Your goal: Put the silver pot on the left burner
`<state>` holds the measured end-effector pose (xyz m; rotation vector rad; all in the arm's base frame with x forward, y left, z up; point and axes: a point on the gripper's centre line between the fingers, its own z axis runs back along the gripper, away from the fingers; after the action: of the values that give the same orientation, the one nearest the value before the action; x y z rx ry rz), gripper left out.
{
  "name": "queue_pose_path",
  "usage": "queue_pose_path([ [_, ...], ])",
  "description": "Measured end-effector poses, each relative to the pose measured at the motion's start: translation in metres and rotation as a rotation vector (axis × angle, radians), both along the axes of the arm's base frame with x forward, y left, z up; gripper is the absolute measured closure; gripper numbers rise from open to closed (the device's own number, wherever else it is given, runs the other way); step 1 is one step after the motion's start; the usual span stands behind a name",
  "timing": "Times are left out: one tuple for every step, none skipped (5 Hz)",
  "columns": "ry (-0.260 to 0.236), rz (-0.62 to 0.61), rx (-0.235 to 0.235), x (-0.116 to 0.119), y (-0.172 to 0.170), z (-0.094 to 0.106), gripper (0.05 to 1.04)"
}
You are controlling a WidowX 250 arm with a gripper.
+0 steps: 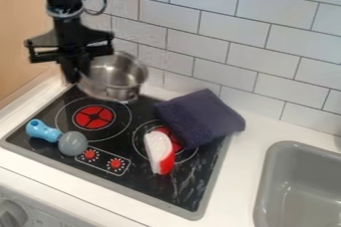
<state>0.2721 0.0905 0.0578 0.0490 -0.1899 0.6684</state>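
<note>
Shiny metal pot (114,77), glossy black stovetop (133,181).

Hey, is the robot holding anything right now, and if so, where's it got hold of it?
Yes, the silver pot: the gripper has it by the rim and side wall, on the pot's left as the camera sees it.

The pot (110,90), shiny silver and round, sits roughly upright, upper left; below it in the frame lies the burner (93,117), flat, red, black-crossed.
</note>
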Motion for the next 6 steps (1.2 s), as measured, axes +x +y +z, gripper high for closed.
queue_pose_path([
  [0.038, -0.002, -0.009, -0.002, 0.008, -0.018, 1.02],
  [0.019, 0.021, -0.013, 0.005, 0.017, -0.028, 1.02],
  [0.026, 0.016, -0.029, 0.012, 0.018, -0.041, 1.02],
  [0.011, 0.027, -0.029, 0.019, 0.023, -0.048, 1.02],
  [0.007, 0.038, -0.036, 0.021, 0.025, -0.052, 0.993],
  [0.032, 0.079, -0.057, 0.017, 0.023, -0.056, 0.82],
])
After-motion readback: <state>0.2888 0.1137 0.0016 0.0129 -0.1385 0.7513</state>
